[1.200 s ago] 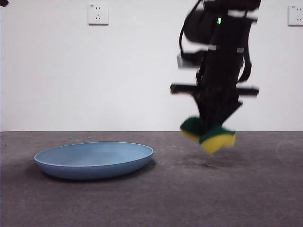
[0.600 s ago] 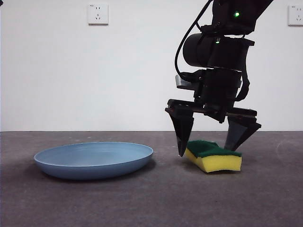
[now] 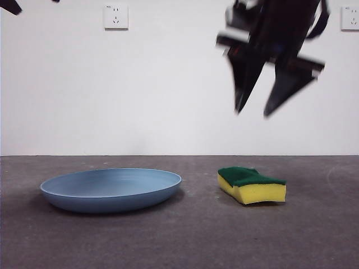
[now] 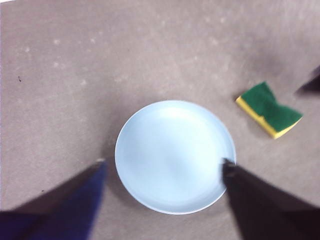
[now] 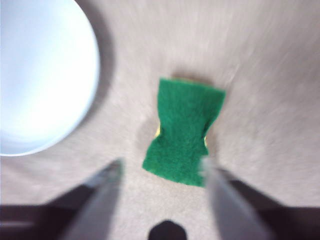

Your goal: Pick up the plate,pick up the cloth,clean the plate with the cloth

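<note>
The light-blue plate (image 3: 111, 188) lies flat on the dark table at the left; it also shows in the left wrist view (image 4: 175, 155) and the right wrist view (image 5: 40, 75). The cloth, a yellow sponge with a green top (image 3: 252, 184), lies on the table to the plate's right, also in the left wrist view (image 4: 269, 109) and the right wrist view (image 5: 184, 131). My right gripper (image 3: 259, 111) is open and empty, high above the sponge. My left gripper (image 4: 162, 167) is open, high above the plate, its jaws spread to either side of it.
A white wall with two sockets (image 3: 116, 16) stands behind the table. The left arm shows only as a black tip (image 3: 10, 5) at the top left corner.
The right gripper set the sponge down on the table, opened, and has risen well above it. The plate has not moved.
</note>
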Motion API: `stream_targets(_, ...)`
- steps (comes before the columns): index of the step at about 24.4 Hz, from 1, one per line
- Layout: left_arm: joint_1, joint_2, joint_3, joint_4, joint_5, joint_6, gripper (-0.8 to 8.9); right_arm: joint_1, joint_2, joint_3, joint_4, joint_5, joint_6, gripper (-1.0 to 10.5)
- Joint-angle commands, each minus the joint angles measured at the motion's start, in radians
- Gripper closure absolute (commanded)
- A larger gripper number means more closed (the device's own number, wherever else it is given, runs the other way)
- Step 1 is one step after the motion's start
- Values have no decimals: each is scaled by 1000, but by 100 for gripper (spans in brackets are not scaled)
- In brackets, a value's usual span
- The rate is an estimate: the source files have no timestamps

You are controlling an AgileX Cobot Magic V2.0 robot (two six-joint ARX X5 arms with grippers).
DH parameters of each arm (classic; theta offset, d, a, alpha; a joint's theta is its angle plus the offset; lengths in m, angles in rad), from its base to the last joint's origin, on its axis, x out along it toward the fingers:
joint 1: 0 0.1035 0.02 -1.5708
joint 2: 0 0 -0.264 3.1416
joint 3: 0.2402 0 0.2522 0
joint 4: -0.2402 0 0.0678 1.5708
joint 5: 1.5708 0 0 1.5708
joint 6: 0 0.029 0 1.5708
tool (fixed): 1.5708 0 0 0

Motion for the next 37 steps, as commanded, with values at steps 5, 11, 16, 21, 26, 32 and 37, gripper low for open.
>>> stream_targets(5, -3, 3, -2, 27, -83, 76, 821, 6, -253, -6, 16, 1, -15, 956)
stream_targets(11, -22, -146, -83, 146, -84, 82, 821, 95, -539, -123, 160, 113, -21, 957)
stream_targets(16, -23, -423, -404, 362, -110, 46, 821, 177, -833, -470, 345, 252, 15, 957)
stream_targets(21, -23, -595, -600, 492, -110, -3, 821, 194, -983, -671, 404, 314, 49, 957)
stream_targets(26, -23, -619, -618, 477, -106, -5, 817, 193, -991, -687, 343, 315, 95, 946)
stream_targets(32, -23, -619, -618, 464, -109, -4, 817, 193, -989, -687, 325, 310, 95, 946)
stream_targets(37, -23, -619, -618, 444, -109, -5, 817, 193, -989, -687, 325, 310, 95, 946)
